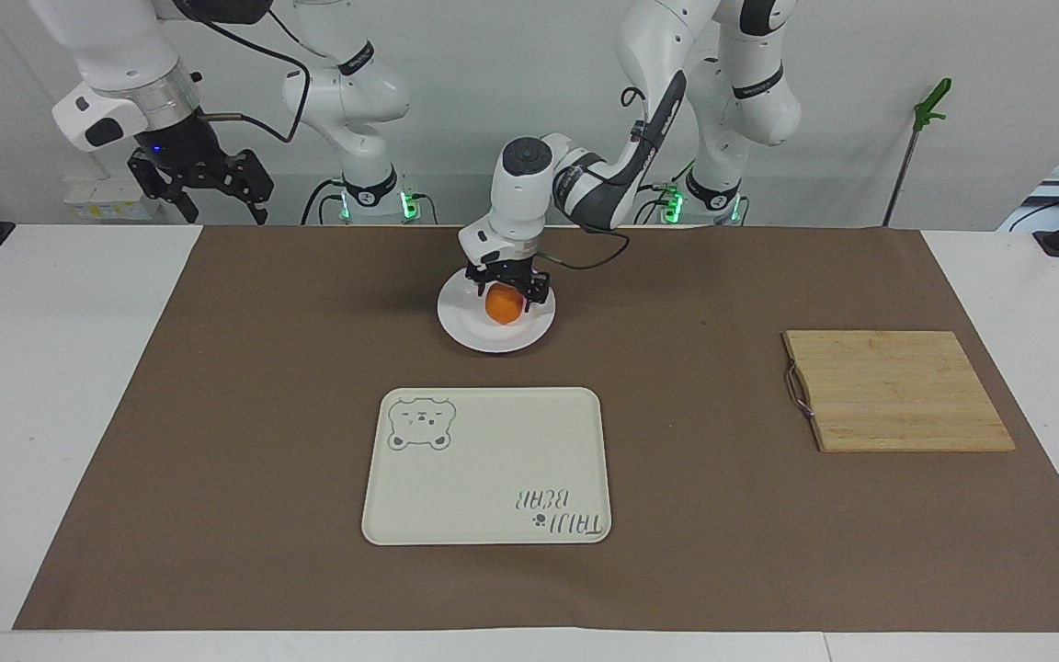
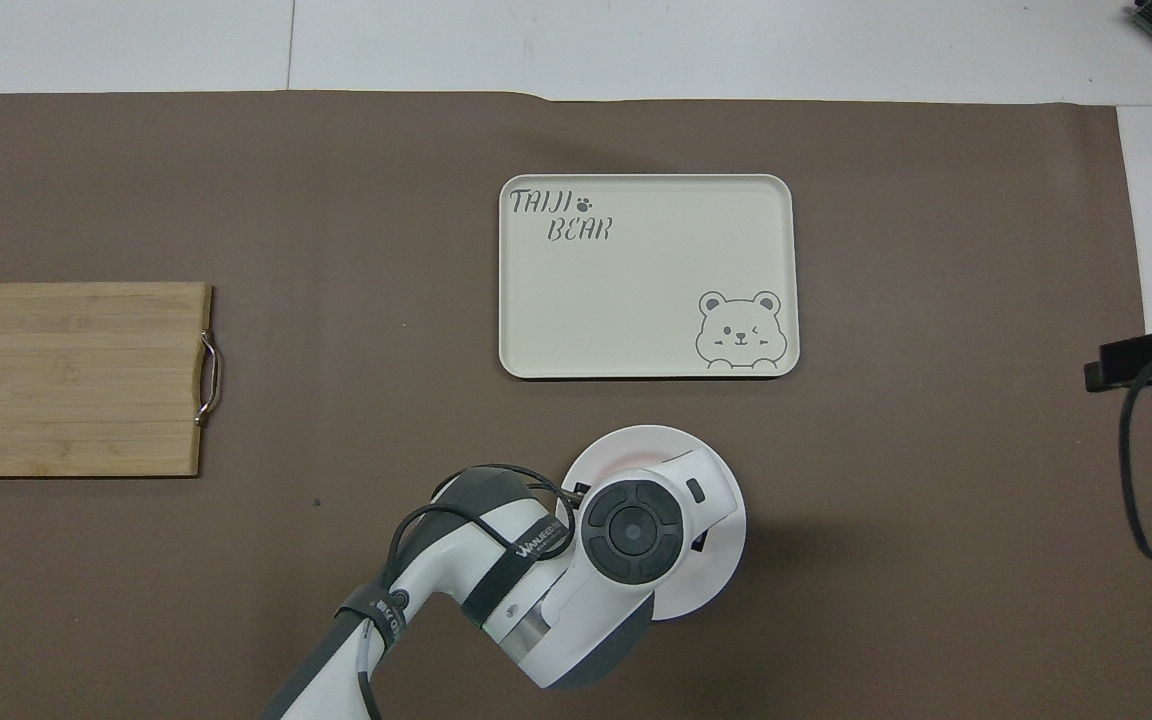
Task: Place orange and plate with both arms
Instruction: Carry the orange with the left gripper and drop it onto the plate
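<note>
My left gripper (image 1: 505, 296) is opening and letting go of the orange (image 1: 503, 305) low over the middle of the white plate (image 1: 465, 326). Whether the orange touches the plate I cannot tell. In the overhead view the left arm's wrist hides the orange and gripper and covers most of the plate (image 2: 636, 447). The plate sits on the brown mat, nearer to the robots than the cream tray. My right gripper (image 1: 217, 198) waits raised over the table's edge at the right arm's end; only a black part of it (image 2: 1141, 360) shows in the overhead view.
A cream bear tray (image 1: 487, 465) (image 2: 646, 275) lies mid-table, farther from the robots than the plate. A wooden cutting board (image 1: 893, 389) (image 2: 71, 377) with a metal handle lies toward the left arm's end. A brown mat (image 1: 217, 414) covers the table.
</note>
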Motion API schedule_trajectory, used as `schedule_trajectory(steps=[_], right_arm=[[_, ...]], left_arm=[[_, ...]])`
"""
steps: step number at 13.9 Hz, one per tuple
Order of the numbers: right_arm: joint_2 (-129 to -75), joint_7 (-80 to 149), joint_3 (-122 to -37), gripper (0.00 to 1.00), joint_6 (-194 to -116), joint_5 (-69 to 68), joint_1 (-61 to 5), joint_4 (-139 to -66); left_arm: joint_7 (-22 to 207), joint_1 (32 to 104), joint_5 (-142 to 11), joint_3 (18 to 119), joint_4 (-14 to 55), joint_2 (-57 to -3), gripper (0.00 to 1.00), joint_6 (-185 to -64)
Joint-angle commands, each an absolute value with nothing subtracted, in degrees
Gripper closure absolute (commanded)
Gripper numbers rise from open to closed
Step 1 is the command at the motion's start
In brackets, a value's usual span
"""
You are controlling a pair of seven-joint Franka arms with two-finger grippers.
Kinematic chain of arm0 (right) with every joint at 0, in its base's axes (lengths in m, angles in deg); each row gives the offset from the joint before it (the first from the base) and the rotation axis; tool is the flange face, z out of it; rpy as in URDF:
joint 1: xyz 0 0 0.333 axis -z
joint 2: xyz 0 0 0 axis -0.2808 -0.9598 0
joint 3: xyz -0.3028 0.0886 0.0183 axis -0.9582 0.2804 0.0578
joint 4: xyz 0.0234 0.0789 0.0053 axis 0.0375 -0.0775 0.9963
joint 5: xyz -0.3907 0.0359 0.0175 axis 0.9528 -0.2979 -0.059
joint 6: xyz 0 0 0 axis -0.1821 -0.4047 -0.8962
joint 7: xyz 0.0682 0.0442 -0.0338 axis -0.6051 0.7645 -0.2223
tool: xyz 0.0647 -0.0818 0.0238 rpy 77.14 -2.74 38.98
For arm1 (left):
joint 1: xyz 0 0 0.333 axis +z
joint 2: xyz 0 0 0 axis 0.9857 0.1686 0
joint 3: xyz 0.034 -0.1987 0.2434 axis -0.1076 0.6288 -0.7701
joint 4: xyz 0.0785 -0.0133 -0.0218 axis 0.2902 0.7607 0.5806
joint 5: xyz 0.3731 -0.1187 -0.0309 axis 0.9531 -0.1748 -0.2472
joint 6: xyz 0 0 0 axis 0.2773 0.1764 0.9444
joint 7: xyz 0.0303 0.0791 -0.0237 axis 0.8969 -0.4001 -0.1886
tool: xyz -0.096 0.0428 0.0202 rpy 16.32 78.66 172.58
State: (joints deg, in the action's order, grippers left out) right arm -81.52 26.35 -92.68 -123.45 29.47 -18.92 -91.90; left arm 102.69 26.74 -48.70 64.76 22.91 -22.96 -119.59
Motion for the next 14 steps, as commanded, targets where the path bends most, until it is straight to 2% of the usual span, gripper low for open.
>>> schedule_trajectory(steps=[1, 3, 7, 11, 14], right_arm=[[-80.09, 28.03, -92.49, 0.00, -124.19, 29.65, -18.42, -93.60], [-80.09, 28.03, -92.49, 0.00, -124.19, 29.65, -18.42, -93.60], [-80.09, 28.11, -92.58, 0.00, -124.19, 29.65, -18.42, -93.60], [-80.00, 27.68, -92.49, 0.00, -124.10, 28.61, -18.51, -93.69], [-79.92, 27.85, -92.58, 0.00, -124.01, 25.10, -18.42, -95.26]], left_arm=[[102.54, 26.76, -49.41, 63.94, 23.24, -24.69, 0.00, -119.76], [102.54, 27.82, -49.32, 63.59, 22.19, -25.83, 0.00, -118.62], [101.84, 31.76, -48.62, 63.24, 21.13, -31.54, 0.00, -113.44], [93.51, 38.09, -48.53, 63.15, 21.13, -35.14, 0.00, -110.01], [82.45, 45.37, -48.53, 63.15, 21.04, -38.49, 0.00, -105.53]])
